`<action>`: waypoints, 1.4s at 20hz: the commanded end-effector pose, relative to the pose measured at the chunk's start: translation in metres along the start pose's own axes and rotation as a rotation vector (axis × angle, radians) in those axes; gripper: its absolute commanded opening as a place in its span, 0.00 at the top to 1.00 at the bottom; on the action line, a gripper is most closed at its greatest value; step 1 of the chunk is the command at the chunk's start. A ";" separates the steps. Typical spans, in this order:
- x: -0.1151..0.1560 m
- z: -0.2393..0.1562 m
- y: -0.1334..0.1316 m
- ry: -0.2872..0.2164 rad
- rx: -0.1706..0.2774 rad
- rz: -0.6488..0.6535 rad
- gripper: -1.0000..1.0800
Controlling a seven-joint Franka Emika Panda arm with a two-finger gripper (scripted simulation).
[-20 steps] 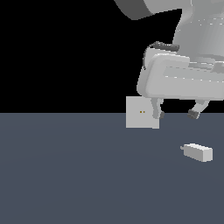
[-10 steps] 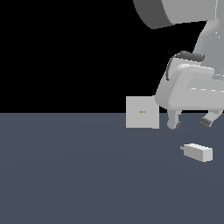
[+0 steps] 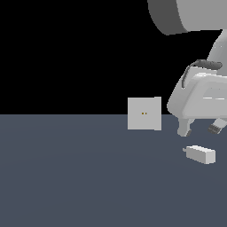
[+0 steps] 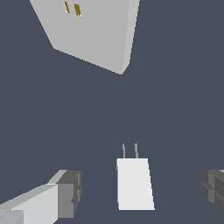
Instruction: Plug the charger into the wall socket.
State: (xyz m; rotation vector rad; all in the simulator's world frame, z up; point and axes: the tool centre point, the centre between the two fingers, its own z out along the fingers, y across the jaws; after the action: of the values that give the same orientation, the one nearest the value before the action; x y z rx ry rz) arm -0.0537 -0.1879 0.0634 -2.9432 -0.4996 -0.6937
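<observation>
Wrist view: charger (image 4: 134, 183) lies flat on floor (image 4: 175, 109), between spread fingers.
Gripper (image 3: 200, 129): apart, empty, just above charger (image 3: 201, 154).
Handling: likely light, rigid; grasp long sides.
Wall socket (image 3: 144, 113): upright, beyond charger's prongs (image 4: 130, 151).

We can read no text, label, brand, number or sign anywhere: the wall socket (image 3: 144, 113) shows only two small orange dots on its face, and the charger (image 4: 134, 183) is plain and unmarked.
</observation>
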 end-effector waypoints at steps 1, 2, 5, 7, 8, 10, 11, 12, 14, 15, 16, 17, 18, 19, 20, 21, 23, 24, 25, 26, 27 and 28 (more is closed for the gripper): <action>0.000 0.001 0.001 0.003 0.002 -0.004 0.04; -0.001 0.001 0.001 0.003 0.002 -0.004 0.04; 0.000 0.001 0.001 0.001 0.002 -0.004 0.04; -0.001 0.001 0.001 0.001 0.002 -0.003 0.04; -0.001 0.002 0.001 0.001 0.002 -0.003 0.04; -0.003 0.005 0.001 0.001 0.002 -0.003 0.04; -0.004 0.007 0.001 0.001 0.002 -0.004 0.04; -0.005 0.009 0.001 0.001 0.002 -0.004 0.04; -0.008 0.016 0.000 0.000 0.002 -0.004 0.04; -0.011 0.020 0.000 0.000 0.002 -0.004 0.04; -0.013 0.024 0.000 0.000 0.001 -0.004 0.04; -0.015 0.028 0.000 0.000 0.001 -0.004 0.04; -0.017 0.032 0.000 0.000 0.001 -0.004 0.04; -0.018 0.035 0.000 0.000 0.001 -0.004 0.04; -0.020 0.038 0.000 0.000 0.001 -0.004 0.04; -0.021 0.041 0.000 0.000 0.001 -0.004 0.04; -0.023 0.044 0.000 0.000 0.001 -0.004 0.04; -0.023 0.045 0.000 0.000 0.001 -0.004 0.04; -0.023 0.046 0.000 0.000 0.001 -0.004 0.04; -0.024 0.046 0.000 0.000 0.001 -0.004 0.04; -0.024 0.046 0.000 0.000 0.001 -0.004 1.00; -0.024 0.046 0.000 0.000 0.001 -0.004 1.00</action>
State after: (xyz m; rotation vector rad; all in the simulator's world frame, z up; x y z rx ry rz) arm -0.0544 -0.1873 0.0124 -2.9408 -0.5084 -0.6919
